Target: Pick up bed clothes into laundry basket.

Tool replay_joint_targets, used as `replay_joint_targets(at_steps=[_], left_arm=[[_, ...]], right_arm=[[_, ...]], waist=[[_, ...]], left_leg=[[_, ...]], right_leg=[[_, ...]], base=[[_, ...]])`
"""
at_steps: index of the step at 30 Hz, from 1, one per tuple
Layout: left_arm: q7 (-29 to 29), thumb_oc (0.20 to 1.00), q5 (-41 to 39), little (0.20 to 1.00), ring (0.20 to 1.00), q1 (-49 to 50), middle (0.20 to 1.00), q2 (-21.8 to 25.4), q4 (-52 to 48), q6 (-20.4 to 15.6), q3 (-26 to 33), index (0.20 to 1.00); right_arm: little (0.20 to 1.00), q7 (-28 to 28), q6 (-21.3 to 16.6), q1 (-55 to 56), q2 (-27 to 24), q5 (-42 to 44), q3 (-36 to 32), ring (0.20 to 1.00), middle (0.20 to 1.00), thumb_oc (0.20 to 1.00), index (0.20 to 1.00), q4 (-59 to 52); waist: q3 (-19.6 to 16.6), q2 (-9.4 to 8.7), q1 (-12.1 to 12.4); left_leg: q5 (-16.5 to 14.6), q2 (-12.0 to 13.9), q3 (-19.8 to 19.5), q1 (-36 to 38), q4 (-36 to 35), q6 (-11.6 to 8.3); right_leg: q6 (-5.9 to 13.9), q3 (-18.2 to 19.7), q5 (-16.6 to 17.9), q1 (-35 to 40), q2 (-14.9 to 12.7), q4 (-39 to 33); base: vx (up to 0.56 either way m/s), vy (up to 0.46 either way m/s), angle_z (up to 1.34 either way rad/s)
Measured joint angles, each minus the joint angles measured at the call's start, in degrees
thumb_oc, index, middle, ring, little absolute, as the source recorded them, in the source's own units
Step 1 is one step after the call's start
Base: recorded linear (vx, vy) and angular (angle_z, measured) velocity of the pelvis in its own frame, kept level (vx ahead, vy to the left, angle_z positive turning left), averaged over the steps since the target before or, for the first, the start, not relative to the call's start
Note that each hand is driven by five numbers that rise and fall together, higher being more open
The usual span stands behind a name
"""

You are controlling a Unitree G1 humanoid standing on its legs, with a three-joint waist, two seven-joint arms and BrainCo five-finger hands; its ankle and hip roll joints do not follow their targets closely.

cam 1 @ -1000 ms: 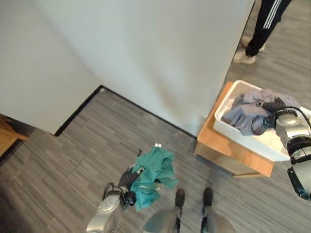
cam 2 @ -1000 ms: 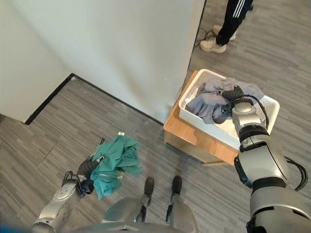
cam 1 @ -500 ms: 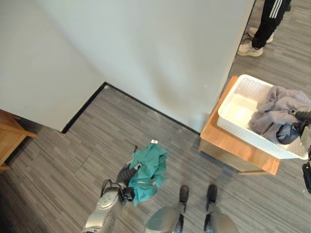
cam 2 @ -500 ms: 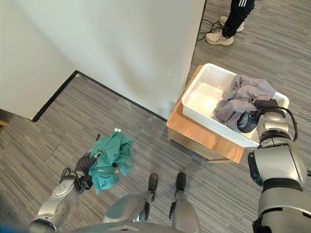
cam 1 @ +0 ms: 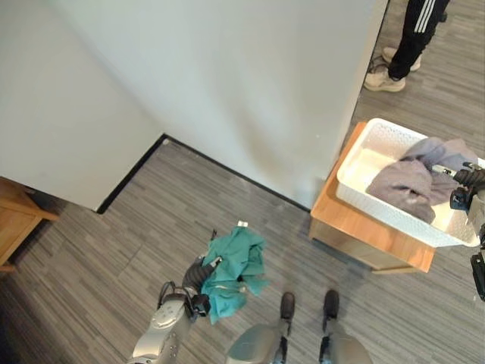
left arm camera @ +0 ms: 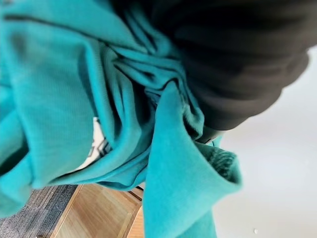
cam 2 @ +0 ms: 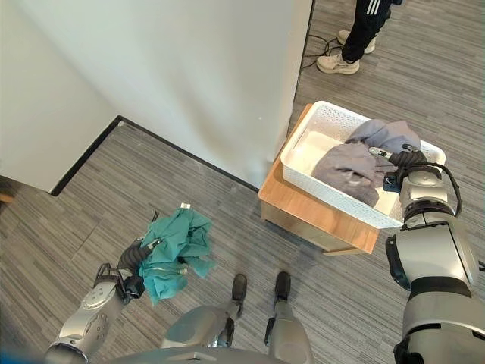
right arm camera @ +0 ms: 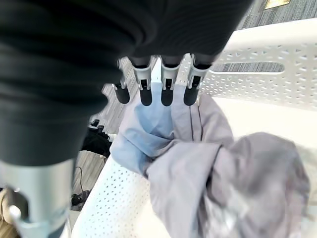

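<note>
Teal cloth [cam 2: 176, 252] hangs bunched in our left hand [cam 2: 136, 262], fingers curled round it, low over the wood-grain floor [cam 2: 114, 197] and well apart from the white laundry basket [cam 2: 303, 161]. The grey clothes [cam 2: 352, 168] already lie inside the basket on its low wooden stand [cam 2: 303, 214], and our right hand [right arm camera: 158, 87] hovers above them with fingers straight, holding nothing. We judge the teal piece should go next: carry it high enough to clear the rim, and let go only once it hangs wholly inside the walls.
</note>
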Motion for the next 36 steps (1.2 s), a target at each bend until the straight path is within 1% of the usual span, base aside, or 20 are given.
replay_joint_targets(at_steps=[4,7,8,9,10,11,12,13,15,16,17,19,20,22,23,28,29,31,34,36], left_arm=[[-0.06,0.200,0.00,0.200,0.200,-0.19,0.200,0.01,-0.06,0.58,0.12,0.200],[-0.02,0.200,0.00,0.200,0.200,0.23,0.200,1.54,-2.16,1.03,0.78,0.200],[-0.02,0.200,0.01,0.200,0.200,0.15,0.200,2.73,-3.92,1.19,1.15,0.200],[-0.02,0.200,0.01,0.200,0.200,0.14,0.200,5.04,-7.45,1.12,3.67,0.200],[0.14,0.200,-0.01,0.200,0.200,-0.01,0.200,7.52,-11.41,0.56,7.94,0.200],[0.28,0.200,0.00,0.200,0.200,-1.21,0.200,8.02,-12.00,0.47,9.13,0.200],[0.27,0.200,0.02,0.200,0.200,-5.02,0.200,11.60,-14.66,0.57,9.69,0.200],[0.27,0.200,0.05,0.200,0.200,-6.76,0.200,14.42,-16.26,0.14,9.76,0.200],[0.35,0.200,0.05,0.200,0.200,-10.83,0.200,16.84,-17.06,-1.39,10.60,0.200],[0.38,0.200,0.19,0.200,0.200,-16.37,0.200,17.71,-17.24,-1.33,7.85,0.200],[0.30,0.200,0.48,0.200,0.200,-18.19,0.200,18.07,-17.40,-1.39,7.13,0.200],[0.39,0.200,0.60,0.200,0.200,-21.50,0.200,17.83,-17.37,-1.64,6.04,0.200],[0.19,0.200,0.74,0.200,0.200,-25.98,0.200,18.24,-17.52,-1.68,3.39,0.200],[0.15,0.200,0.92,0.200,0.200,-27.21,0.200,17.62,-17.53,-2.04,2.90,0.200],[0.05,0.200,1.02,0.200,0.200,-27.51,0.200,17.33,-17.62,-1.91,1.88,0.200],[0.00,0.200,1.29,0.200,0.200,-30.53,0.200,17.45,-16.57,-1.62,-3.16,0.200],[0.20,0.200,1.27,0.200,0.200,-32.78,0.200,17.93,-15.31,-1.77,-5.17,0.200],[0.16,0.200,1.24,0.200,0.200,-42.59,0.200,18.48,-7.04,-1.47,-13.55,0.200],[0.05,0.200,1.23,0.200,0.200,-42.51,0.200,17.46,-7.99,-1.47,-13.22,0.200],[0.06,0.200,1.23,0.200,0.200,-42.52,0.200,17.46,-8.03,-1.47,-13.21,0.200]], right_arm=[[1.000,0.19,0.17,0.23,0.05,-1.96,0.46,1.000,1.000,1.000,1.000,-0.88],[1.000,0.33,0.54,2.80,0.64,-1.89,1.15,1.000,1.000,1.000,1.000,-10.71],[1.000,-0.05,0.91,5.30,0.53,-1.68,1.15,1.000,1.000,1.000,1.000,-17.74],[1.000,0.20,-0.07,14.27,1.20,-0.50,-2.16,1.000,1.000,1.000,1.000,-36.15],[1.000,1.08,-3.24,25.75,5.08,1.40,-6.45,1.000,1.000,1.000,1.000,-55.14],[1.000,1.47,-3.56,29.33,6.43,2.34,-6.99,1.000,1.000,1.000,1.000,-59.57],[1.000,2.24,-3.44,40.98,8.12,3.88,-10.29,1.000,1.000,1.000,1.000,-70.67],[1.000,3.02,-3.53,45.57,8.60,4.81,-10.92,1.000,1.000,1.000,1.000,-73.87],[1.000,3.44,-3.33,48.70,9.13,5.25,-11.77,1.000,1.000,1.000,1.000,-73.86],[1.000,3.41,-3.33,53.65,11.14,5.25,-16.64,1.000,1.000,1.000,1.000,-77.21],[1.000,3.44,-3.39,55.16,11.91,5.25,-17.70,1.000,1.000,1.000,1.000,-79.06],[1.000,3.87,-3.42,56.61,12.22,5.16,-18.50,1.000,1.000,1.000,1.000,-81.82],[1.000,4.05,-3.70,59.18,13.12,5.15,-20.97,1.000,1.000,1.000,1.000,-87.10],[1.000,4.09,-4.53,58.63,12.85,5.14,-20.92,1.000,1.000,1.000,1.000,-87.48],[1.000,3.96,-4.65,58.47,12.81,5.13,-21.10,1.000,1.000,1.000,1.000,-87.36],[1.000,4.06,-5.08,59.81,13.55,5.13,-22.83,1.000,1.000,1.000,1.000,-88.35],[1.000,4.11,-5.11,60.78,14.11,5.23,-22.96,1.000,1.000,1.000,1.000,-89.12],[1.000,5.66,-5.26,63.50,16.88,6.29,-20.69,1.000,1.000,1.000,1.000,-92.11],[1.000,6.42,-5.13,63.78,16.52,7.46,-20.66,1.000,1.000,1.000,1.000,-92.38],[1.000,6.41,-5.14,64.00,16.25,7.60,-21.06,1.000,1.000,1.000,1.000,-92.38]], waist=[[-0.77,-0.24,-0.23],[-2.04,-0.88,-1.40],[-2.18,-1.14,-1.93],[-2.52,-1.86,-2.98],[-3.24,-2.48,-3.52],[-3.37,-2.49,-4.10],[-3.53,-2.48,-4.57],[-3.84,-2.73,-4.50],[-4.32,-2.70,-6.20],[-5.24,-2.44,-6.88],[-5.75,-2.47,-7.37],[-6.70,-2.25,-9.57],[-7.20,-1.89,-10.40],[-7.47,-1.72,-11.35],[-7.63,-1.67,-12.59],[-8.54,-0.95,-13.33],[-8.65,-0.90,-13.36],[-9.59,-0.51,-13.92],[-9.76,-0.23,-16.04],[-9.77,-0.23,-16.41]], left_leg=[[-0.02,0.01,0.06,0.55,0.00,-0.02],[-0.01,0.06,0.24,0.80,-0.01,0.00],[-0.06,0.16,0.47,0.95,0.00,-0.07],[-0.20,0.30,1.13,1.09,0.00,-0.29],[-0.39,0.58,1.55,1.69,0.00,-0.55],[-0.66,0.65,1.65,2.28,0.00,-0.94],[-0.89,0.71,1.38,3.09,-0.02,-1.23],[-0.93,0.74,1.10,3.00,-0.03,-1.29],[-1.37,0.72,1.66,3.27,-0.04,-1.85],[-1.37,0.63,1.35,3.33,-0.05,-1.87],[-1.37,0.62,1.55,3.34,-0.07,-1.87],[-1.42,0.63,1.73,3.57,-0.06,-1.92],[-1.39,0.68,1.84,3.71,-0.06,-1.90],[-1.44,0.71,2.14,4.04,-0.08,-1.91],[-1.65,1.04,2.77,4.58,-0.06,-2.17],[-1.65,1.69,3.19,4.68,-0.05,-2.23],[-1.62,1.74,3.33,4.68,-0.05,-2.22],[-1.67,2.02,4.06,4.35,-0.07,-2.26],[-1.74,2.12,5.02,4.47,-0.08,-2.32],[-1.70,2.28,5.14,4.53,-0.07,-2.26]], right_leg=[[0.01,0.17,0.02,0.49,0.03,0.00],[-0.02,0.40,0.08,0.70,0.11,0.01],[0.00,0.70,0.06,0.75,0.21,0.13],[-0.03,1.18,0.08,0.68,0.46,0.13],[-0.05,1.62,0.10,1.03,0.72,0.22],[-0.02,1.97,0.06,1.63,0.82,0.22],[-0.13,1.50,-0.28,2.61,0.85,0.20],[-0.21,1.33,-0.21,2.67,0.84,0.23],[-0.30,1.93,-0.12,2.74,0.76,0.20],[-0.27,1.67,-0.17,2.88,0.62,0.19],[-0.27,1.78,-0.17,2.89,0.62,0.18],[0.07,1.98,-0.41,2.91,0.63,0.00],[0.04,2.04,-0.38,3.05,0.66,0.01],[-0.29,2.38,-0.11,3.24,0.80,0.15],[-0.22,2.99,-0.30,3.62,1.12,0.01],[-0.81,3.52,-0.54,3.19,1.86,-0.07],[-0.71,3.60,-0.47,3.15,1.95,-0.06],[-0.80,4.14,-0.31,2.84,2.23,0.12],[-1.23,5.03,0.08,2.62,2.46,0.21],[-1.27,5.12,0.03,2.59,2.62,0.19]], base=[[0.00,0.000,0.00],[0.03,0.008,-0.02],[0.06,0.015,-0.09],[0.10,-0.002,-0.25],[0.12,-0.013,-0.26],[0.13,-0.027,-0.08],[0.09,-0.030,0.07],[0.09,-0.028,0.03],[0.08,-0.030,-0.10],[0.07,-0.029,-0.01],[0.06,-0.018,0.01],[0.04,-0.008,-0.06],[0.01,-0.003,-0.07],[0.03,0.002,-0.17],[0.03,0.003,-0.15],[0.03,-0.009,-0.05],[0.00,0.000,0.00],[0.00,0.000,-0.27],[0.00,-0.002,-0.23],[0.04,-0.010,0.02]])
